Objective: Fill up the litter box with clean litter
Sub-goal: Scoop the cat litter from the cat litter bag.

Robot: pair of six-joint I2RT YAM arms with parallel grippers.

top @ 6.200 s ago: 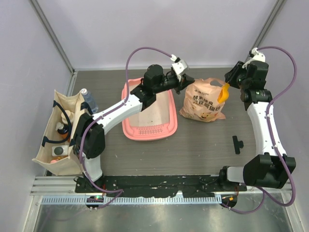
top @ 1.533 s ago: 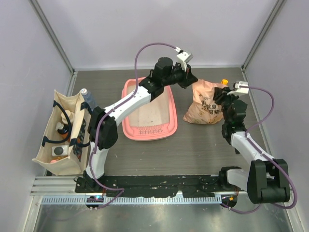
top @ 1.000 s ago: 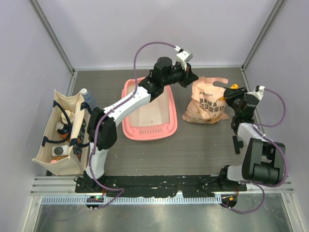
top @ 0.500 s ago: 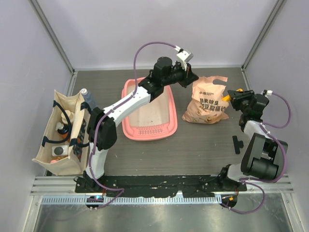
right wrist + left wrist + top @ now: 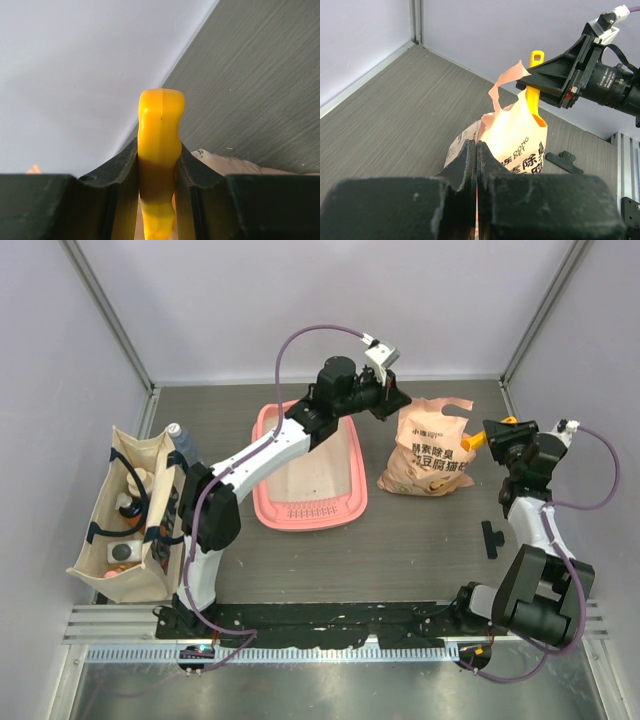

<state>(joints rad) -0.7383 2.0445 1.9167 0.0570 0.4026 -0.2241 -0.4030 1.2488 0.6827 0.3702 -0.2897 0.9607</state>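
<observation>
Dark wood-grain tabletop, pale walls on 3 sides. Litter box (image 5: 358, 502) lies flat at table centre-left, long axis running away from the arm bases, grille strip at the near short end; its whitish floor looks bare apart from 1 small speck, so filling reads as barely begun. Clean litter is not visible anywhere, presumably inside the peach litter bag (image 5: 430, 455) standing just right of the box, apart from it. Litter is loose granules: pours easily, no way to pinch it, and it will slide off if the scoop tips, so it has to ride in the bowl kept level across the gap to the box. The bag is thin, soft film that slumps, so it is best held by its rim. Left gripper (image 5: 476, 150) reaches over the box's far end, its 2 fingers pressed together on the bag's top edge, holding the mouth up and open. Right gripper (image 5: 157, 155) is clamped on the handle of the yellow-orange scoop (image 5: 474, 439) at the bag's right side; from the left wrist the scoop (image 5: 534, 85) stands handle-up with its bowl down behind the bag wall. Cannot tell if the bowl is loaded. Risk: granules spilling on the table between bag and box. Beige tote (image 5: 120, 520) sits far left, black clip (image 5: 490, 538) lies near right.
</observation>
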